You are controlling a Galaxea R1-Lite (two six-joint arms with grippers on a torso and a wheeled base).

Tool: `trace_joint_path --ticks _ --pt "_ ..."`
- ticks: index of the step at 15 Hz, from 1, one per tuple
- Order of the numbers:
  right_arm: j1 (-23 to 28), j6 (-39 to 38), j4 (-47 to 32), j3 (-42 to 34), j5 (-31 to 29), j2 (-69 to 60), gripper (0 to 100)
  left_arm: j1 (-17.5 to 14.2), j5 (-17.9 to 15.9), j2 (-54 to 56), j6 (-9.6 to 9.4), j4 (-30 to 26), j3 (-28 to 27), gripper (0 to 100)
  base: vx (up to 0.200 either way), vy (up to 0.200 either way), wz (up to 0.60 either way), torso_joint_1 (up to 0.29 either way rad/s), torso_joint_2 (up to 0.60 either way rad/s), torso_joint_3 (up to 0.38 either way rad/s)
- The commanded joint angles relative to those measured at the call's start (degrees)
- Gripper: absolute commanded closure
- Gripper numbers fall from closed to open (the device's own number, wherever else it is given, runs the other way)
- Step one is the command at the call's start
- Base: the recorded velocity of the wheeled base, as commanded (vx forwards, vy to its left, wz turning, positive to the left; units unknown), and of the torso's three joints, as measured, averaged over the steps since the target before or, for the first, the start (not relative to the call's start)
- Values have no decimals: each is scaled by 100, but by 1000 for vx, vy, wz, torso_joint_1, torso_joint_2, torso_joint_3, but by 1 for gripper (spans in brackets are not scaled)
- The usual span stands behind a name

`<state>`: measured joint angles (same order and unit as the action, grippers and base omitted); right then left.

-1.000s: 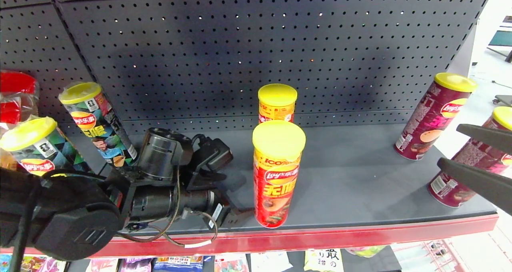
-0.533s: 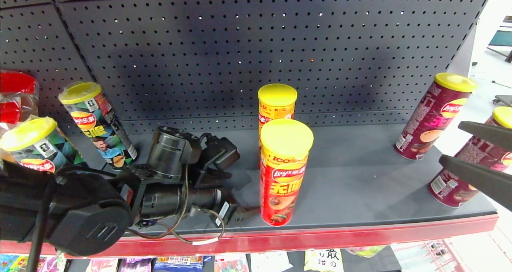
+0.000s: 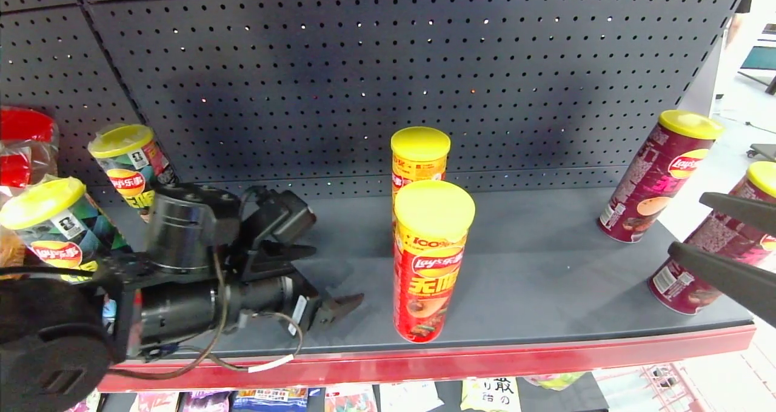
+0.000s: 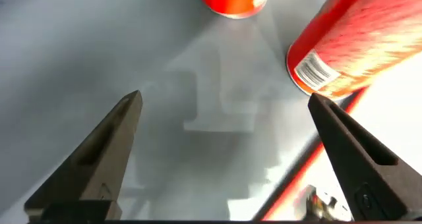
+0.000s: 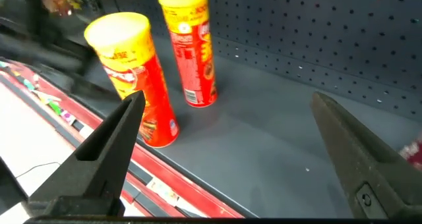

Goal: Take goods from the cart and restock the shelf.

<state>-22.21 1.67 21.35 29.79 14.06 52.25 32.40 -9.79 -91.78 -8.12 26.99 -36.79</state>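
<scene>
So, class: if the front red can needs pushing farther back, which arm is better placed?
Left, probably. The left tool, open, is just beside the front red can, while the right tool hangs farther off by the maroon cans at the right end of the shelf.

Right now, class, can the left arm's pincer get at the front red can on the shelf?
Probably yes: the open left pincer is beside the front red can, only bare shelf between them.
</scene>
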Motion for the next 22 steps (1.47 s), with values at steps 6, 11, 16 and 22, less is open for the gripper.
trace_joint_path --ticks 6,11,16,22 --pt "24 9 1 -580 -17 -716 0 -261 258 4125 293 -2154 1394 0 0 0 0 0 0 0" --pt "147 26 -104 -1802 -219 -1911 0 -305 1225 5170 337 -3033 1420 0 0 0 0 0 0 0" --pt "648 18 -2486 -1679 -957 -3625 0 -1772 1594 6656 698 -4096 1394 0 0 0 0 0 0 0" --pt "718 9 -3180 -1670 -1098 -4144 0 -2590 1831 8598 1190 -6364 1570 0 0 0 0 0 0 0"
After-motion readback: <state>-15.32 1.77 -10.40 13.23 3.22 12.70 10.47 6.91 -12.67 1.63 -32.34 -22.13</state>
